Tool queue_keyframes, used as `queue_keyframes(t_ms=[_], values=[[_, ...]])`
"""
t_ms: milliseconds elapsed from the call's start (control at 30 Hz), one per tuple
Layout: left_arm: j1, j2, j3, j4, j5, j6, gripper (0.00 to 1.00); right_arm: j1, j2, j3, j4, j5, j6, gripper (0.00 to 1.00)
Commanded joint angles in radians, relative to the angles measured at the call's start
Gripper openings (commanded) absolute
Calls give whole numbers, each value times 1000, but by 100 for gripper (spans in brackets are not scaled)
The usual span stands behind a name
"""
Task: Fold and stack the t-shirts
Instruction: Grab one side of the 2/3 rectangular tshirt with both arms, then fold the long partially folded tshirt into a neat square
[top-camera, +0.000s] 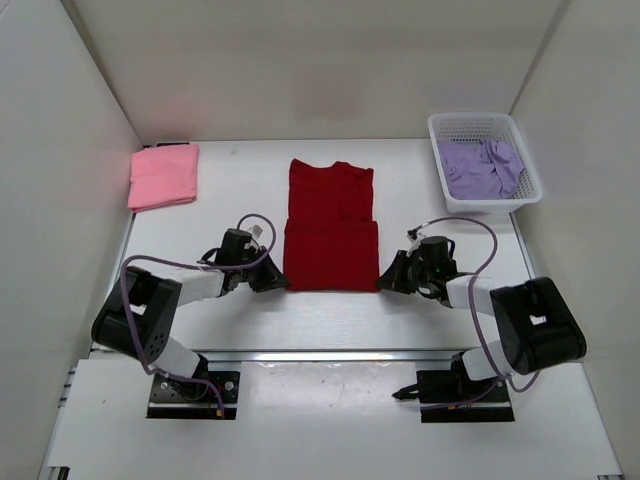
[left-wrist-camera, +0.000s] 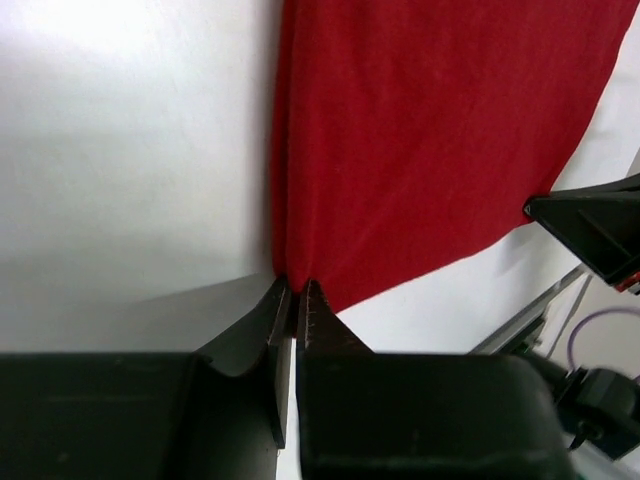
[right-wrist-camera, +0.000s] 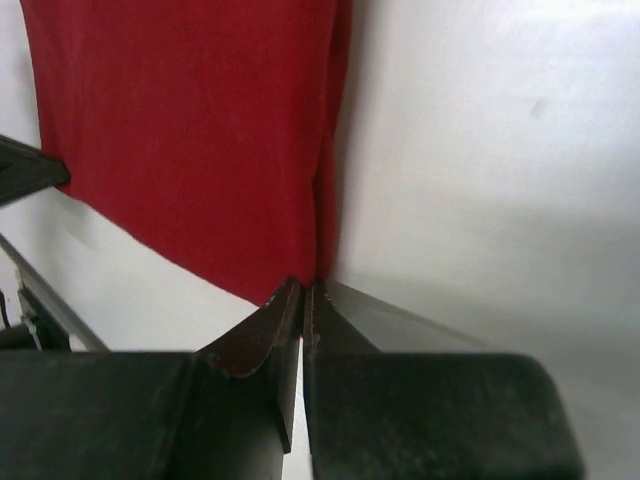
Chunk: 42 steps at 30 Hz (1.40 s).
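Observation:
The dark red t-shirt (top-camera: 331, 228) lies flat mid-table, its lower half doubled over. My left gripper (top-camera: 275, 283) is low at its near left corner, and in the left wrist view the gripper (left-wrist-camera: 296, 285) is shut on the edge of the red cloth (left-wrist-camera: 430, 150). At the near right corner my right gripper (top-camera: 385, 283) pinches the red cloth (right-wrist-camera: 200, 130) in the same way, its jaws (right-wrist-camera: 308, 285) shut. A folded pink t-shirt (top-camera: 164, 176) rests at the far left. The lavender t-shirt (top-camera: 482, 167) is crumpled in the basket.
The white mesh basket (top-camera: 440, 130) stands at the far right corner. White walls enclose the table (top-camera: 240, 190) on three sides. Each wrist view shows the other gripper's dark fingertip (left-wrist-camera: 590, 235) across the shirt's near edge.

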Motion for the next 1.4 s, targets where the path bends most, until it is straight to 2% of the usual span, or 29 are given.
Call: queue_keyframes(t_ms=[0,33,167,267,367,433,533,667,733,867,933,1100,1200,1300,1333,1367], values=[[-31,-120,-13,-169,-10,77,0,44,-105,-59,-58,-7,6,0],[-42,-144,-39,-222,4,92,0,62,-149,-85,-95,1,15,0],[-81,-404,-185,-381,-11,104,0,217,-356,-207,-207,44,74,0],[-62,-568,-199,-529,-8,117,0,295,-514,-224,-327,91,118,0],[-6,-623,-71,-598,-25,131,0,218,-578,-120,-425,79,63,1],[-22,-533,61,-584,-34,140,0,118,-538,-34,-421,30,-7,0],[12,-370,303,-502,1,137,0,44,-403,181,-395,36,-90,0],[55,-150,512,-419,-13,91,0,-60,-135,372,-268,-29,-92,0],[49,-31,638,-420,-100,103,0,-82,-15,535,-264,-46,-86,0],[96,145,746,-365,-123,95,0,-117,229,756,-289,-45,-92,0],[109,222,830,-377,-138,94,0,-118,374,924,-339,-65,-110,0],[142,405,971,-359,-114,85,1,-119,586,1169,-454,-45,-144,0],[155,482,1028,-351,-105,66,10,-117,659,1258,-480,-22,-141,8],[173,502,1054,-319,-70,54,30,-114,673,1293,-487,-13,-149,20],[176,499,1057,-313,-56,54,47,-115,660,1296,-484,-7,-147,23],[185,487,1059,-311,-48,58,58,-117,642,1292,-488,-8,-150,24]])
